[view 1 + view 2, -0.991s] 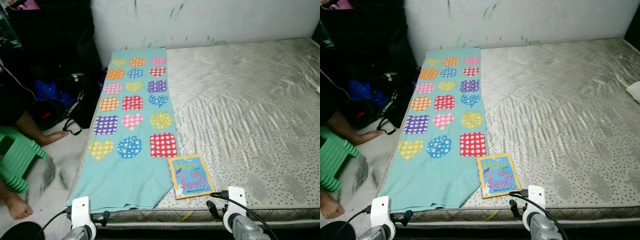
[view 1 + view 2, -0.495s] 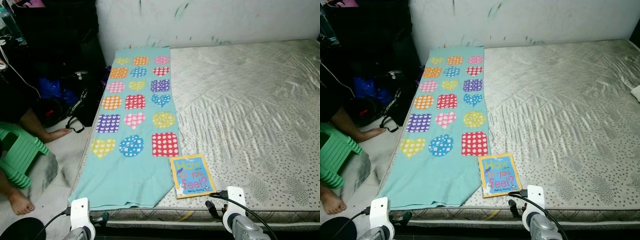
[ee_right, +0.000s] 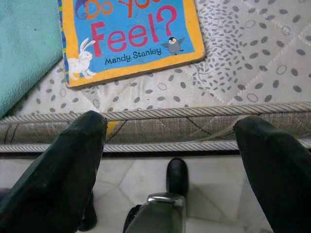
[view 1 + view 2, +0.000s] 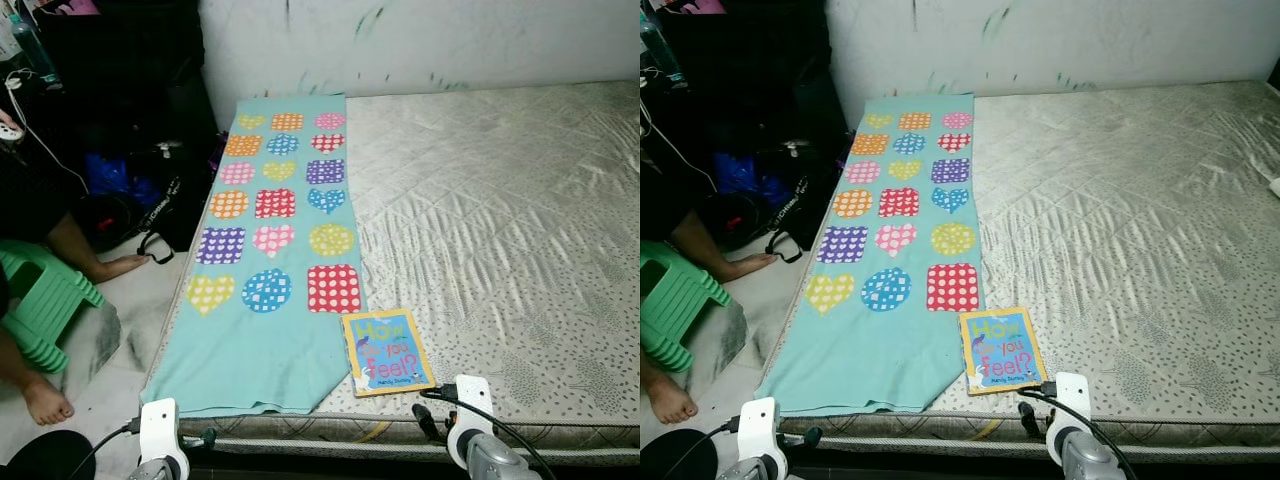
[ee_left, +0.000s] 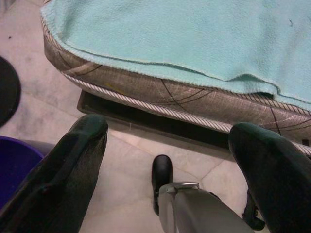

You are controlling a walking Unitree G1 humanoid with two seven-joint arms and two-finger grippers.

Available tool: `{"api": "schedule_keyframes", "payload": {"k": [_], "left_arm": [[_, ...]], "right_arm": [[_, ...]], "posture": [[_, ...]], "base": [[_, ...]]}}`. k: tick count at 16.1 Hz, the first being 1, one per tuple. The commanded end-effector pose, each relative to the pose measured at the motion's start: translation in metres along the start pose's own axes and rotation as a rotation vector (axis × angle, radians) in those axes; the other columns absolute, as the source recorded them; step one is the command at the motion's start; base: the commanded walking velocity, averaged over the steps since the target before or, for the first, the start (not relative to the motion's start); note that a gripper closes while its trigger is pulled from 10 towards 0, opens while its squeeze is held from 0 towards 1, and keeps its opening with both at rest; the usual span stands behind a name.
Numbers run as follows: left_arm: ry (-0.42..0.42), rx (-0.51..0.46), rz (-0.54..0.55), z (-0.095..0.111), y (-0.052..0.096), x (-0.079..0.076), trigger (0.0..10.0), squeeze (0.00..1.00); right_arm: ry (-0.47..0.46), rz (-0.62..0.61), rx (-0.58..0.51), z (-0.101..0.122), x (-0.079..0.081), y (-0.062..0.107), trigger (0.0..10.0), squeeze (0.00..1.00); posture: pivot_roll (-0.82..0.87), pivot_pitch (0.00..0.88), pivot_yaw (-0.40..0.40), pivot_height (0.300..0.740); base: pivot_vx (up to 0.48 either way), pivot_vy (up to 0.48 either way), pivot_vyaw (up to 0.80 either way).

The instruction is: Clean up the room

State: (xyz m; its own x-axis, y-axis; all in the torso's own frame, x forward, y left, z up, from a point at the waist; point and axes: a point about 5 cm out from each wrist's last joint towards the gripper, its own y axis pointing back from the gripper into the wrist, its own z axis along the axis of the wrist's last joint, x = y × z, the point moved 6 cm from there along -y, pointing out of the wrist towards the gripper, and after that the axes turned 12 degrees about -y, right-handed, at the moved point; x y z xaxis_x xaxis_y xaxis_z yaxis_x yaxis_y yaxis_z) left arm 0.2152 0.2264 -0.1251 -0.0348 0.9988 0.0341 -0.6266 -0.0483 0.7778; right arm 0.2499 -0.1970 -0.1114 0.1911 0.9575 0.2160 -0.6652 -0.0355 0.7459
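Teal patterned blanket [image 4: 270,260] and board book [image 4: 387,351] on bare mattress [image 4: 500,220]; tidying not yet begun.
Both items lie untouched: the blanket spread flat along the mattress's left side, the book at its near edge, just beside the blanket's corner. Left end effector [image 5: 170,145] hangs low before the mattress edge, fingers wide and empty; right end effector [image 3: 170,141] likewise wide, empty, just short of the book. A person's foot [image 4: 45,400] and green stool [image 4: 40,305] occupy the floor at left. Judged: everything remains to do.
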Motion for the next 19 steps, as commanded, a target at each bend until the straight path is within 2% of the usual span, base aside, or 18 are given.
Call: {"api": "schedule_keyframes", "payload": {"k": [1, 5, 10, 19], "left_arm": [[-0.004, -0.011, 0.0, -0.002, 0.002, 0.001, 10.0, 0.0], [-0.01, 0.01, -0.015, -0.013, 0.003, -0.004, 10.0, 0.0], [-0.024, 0.019, 0.006, -0.013, 0.005, 0.005, 10.0, 0.0], [-0.024, 0.024, 0.01, -0.015, 0.004, 0.004, 10.0, 0.0]], "right_arm": [[0.077, 0.038, 0.031, -0.013, 0.006, 0.002, 10.0, 0.0], [0.12, 0.03, 0.076, -0.033, -0.002, 0.008, 10.0, 0.0], [0.139, 0.033, 0.077, -0.033, -0.002, 0.007, 10.0, 0.0], [0.146, 0.045, 0.074, -0.03, 0.003, 0.006, 10.0, 0.0]], "posture": [[-0.07, 0.0, 0.092, 0.74], [-0.07, 0.0, 0.091, 0.74], [-0.07, 0.0, 0.088, 0.74], [-0.06, 0.0, 0.082, 0.74]], "base": [[0.0, 0.0, 0.0], [0.0, 0.0, 0.0], [0.0, 0.0, 0.0], [0.0, 0.0, 0.0]]}}
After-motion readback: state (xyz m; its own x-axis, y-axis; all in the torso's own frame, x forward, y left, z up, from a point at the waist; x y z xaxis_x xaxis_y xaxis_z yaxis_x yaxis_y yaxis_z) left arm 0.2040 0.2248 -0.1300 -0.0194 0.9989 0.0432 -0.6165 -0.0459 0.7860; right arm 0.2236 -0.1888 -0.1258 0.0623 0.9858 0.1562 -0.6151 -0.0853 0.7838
